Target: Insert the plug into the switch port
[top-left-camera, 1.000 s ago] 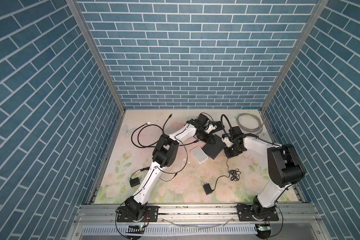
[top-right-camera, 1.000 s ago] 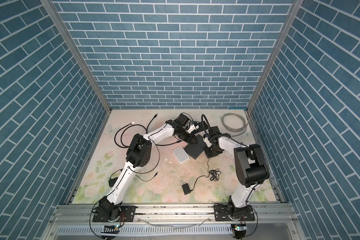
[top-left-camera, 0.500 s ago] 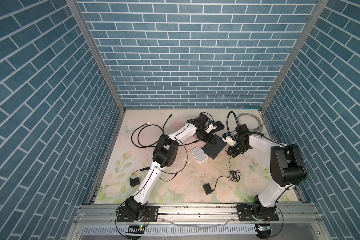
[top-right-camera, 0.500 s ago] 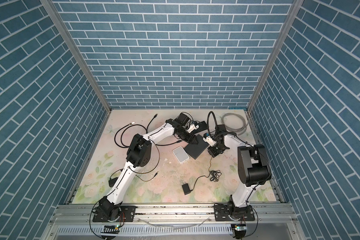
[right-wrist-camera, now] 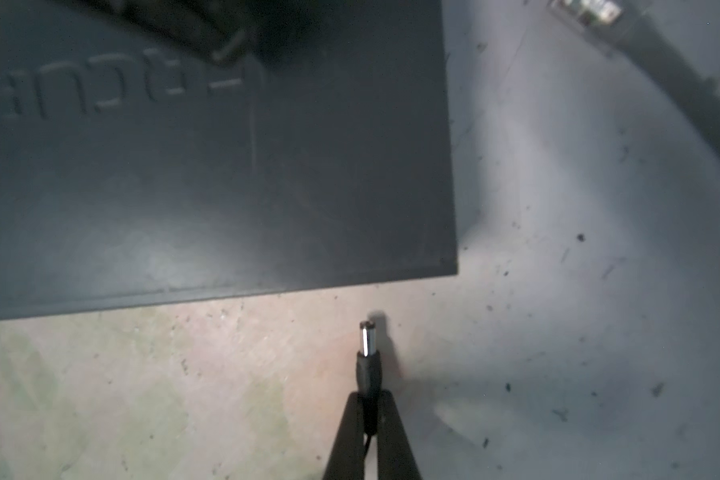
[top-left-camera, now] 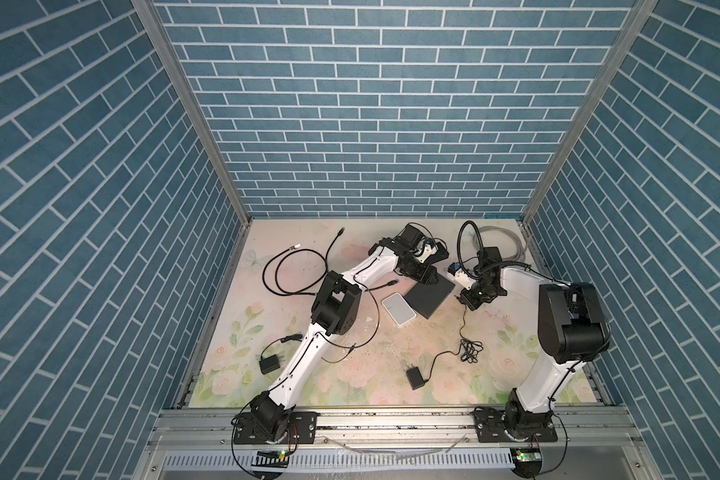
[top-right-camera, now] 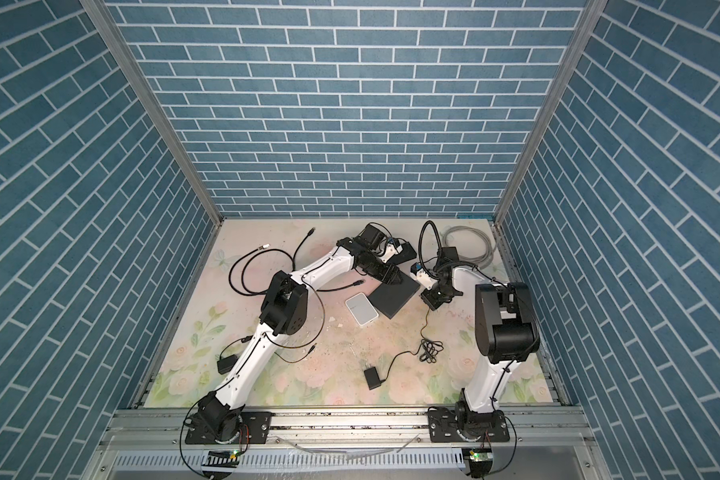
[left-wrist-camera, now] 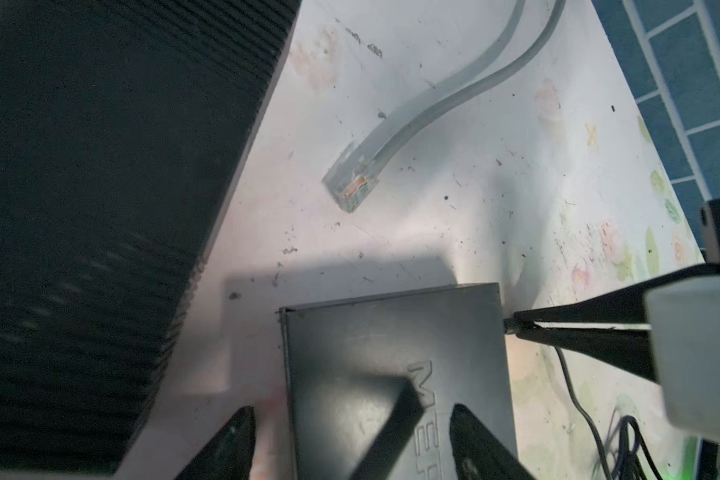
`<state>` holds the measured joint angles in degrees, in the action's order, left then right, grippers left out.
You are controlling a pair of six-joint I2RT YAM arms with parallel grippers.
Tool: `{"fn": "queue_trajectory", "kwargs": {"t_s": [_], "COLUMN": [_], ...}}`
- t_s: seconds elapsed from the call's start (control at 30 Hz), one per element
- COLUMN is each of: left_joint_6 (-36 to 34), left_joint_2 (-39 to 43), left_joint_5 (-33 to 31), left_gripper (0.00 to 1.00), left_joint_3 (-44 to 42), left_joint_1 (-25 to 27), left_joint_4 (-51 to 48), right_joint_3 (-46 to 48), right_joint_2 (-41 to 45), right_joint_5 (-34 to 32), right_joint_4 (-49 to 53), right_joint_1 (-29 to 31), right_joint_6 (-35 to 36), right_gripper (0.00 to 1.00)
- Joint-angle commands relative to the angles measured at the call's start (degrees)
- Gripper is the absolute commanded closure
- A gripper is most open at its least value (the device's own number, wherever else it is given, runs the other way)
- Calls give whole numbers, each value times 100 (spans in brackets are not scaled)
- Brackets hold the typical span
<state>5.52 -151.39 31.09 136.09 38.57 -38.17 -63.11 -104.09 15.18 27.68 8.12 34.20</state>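
The right gripper point(right-wrist-camera: 368, 401) is clenched on the plug point(right-wrist-camera: 368, 353), which sticks out just ahead of its fingertips. The metal tip of the plug points at the side of the switch point(right-wrist-camera: 225, 174), near it but not inside. The left gripper point(left-wrist-camera: 350, 415) hangs above a corner of the switch, jaws spread apart, grasping nothing.

Switch point(left-wrist-camera: 391, 340), top face: raised lettering point(left-wrist-camera: 427, 399) is showing between the fingers of the left claw point(left-wrist-camera: 350, 419), close against one of them. "M" and "E" are reading clearly; the following letters are running out of frame.

The same lettering point(right-wrist-camera: 113, 83) is appearing upside down well ahead of the right claw point(right-wrist-camera: 368, 399). "C" and "U" are reading, while their neighbours are blurring. The full word is not resolving. In both top views the lettering is coming out too small to read.
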Motion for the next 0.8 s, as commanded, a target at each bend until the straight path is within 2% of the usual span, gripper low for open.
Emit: {"fn": "queue_trajectory", "kwargs": {"t_s": [0.0, 0.17, 0.43, 0.77], "left_joint_6": [99, 158, 642, 608], "left_joint_2": [-303, -235, 11, 48], "left_joint_5": [-129, -65, -163, -89], "left_gripper": [27, 34, 34, 37], "left_joint_3": [84, -127, -618, -724], "left_joint_1": [59, 70, 81, 80], "left_joint_4": [-115, -62, 263, 224], "right_joint_3": [-342, -420, -426, -408], "right_joint_2": [-154, -172, -112, -119], "right_joint_5": [29, 182, 528, 319], "right_joint_4": [-70, -100, 364, -3], "right_joint_1": [-15, -21, -18, -15], "right_joint_6": [427, 570, 816, 653], "right_gripper": [100, 100, 100, 100]}}
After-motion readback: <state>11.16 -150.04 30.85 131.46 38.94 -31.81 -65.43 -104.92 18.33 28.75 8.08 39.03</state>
